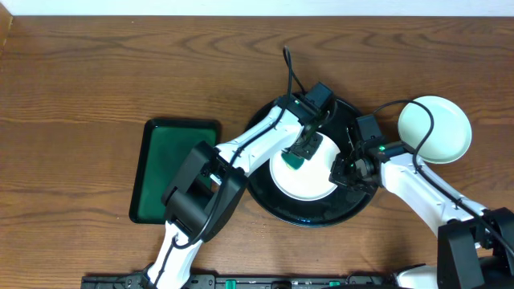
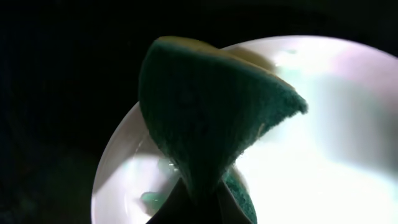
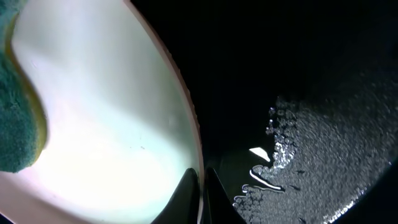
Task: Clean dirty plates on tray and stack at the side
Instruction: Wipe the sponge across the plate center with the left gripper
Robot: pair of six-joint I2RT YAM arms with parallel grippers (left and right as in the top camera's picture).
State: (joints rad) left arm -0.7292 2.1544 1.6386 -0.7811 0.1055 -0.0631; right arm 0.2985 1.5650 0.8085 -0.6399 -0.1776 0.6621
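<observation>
A white plate (image 1: 309, 183) lies on the black tray (image 1: 277, 207). My left gripper (image 1: 301, 151) is shut on a green sponge (image 1: 294, 160) and holds it against the plate's upper left part. In the left wrist view the sponge (image 2: 211, 106) folds up from the gripper (image 2: 199, 208) over the plate (image 2: 323, 137), with a teal smear (image 2: 152, 199) beside it. My right gripper (image 1: 345, 170) is shut on the plate's right rim; in the right wrist view its fingers (image 3: 200, 199) pinch the rim of the plate (image 3: 106, 124). A second plate (image 1: 434, 128) sits on the table, right of the tray.
A dark green rectangular tray (image 1: 173, 168) lies on the wooden table left of the black tray. The black tray's floor (image 3: 323, 155) is wet with droplets. Both arms reach in over the tray from its left and right sides.
</observation>
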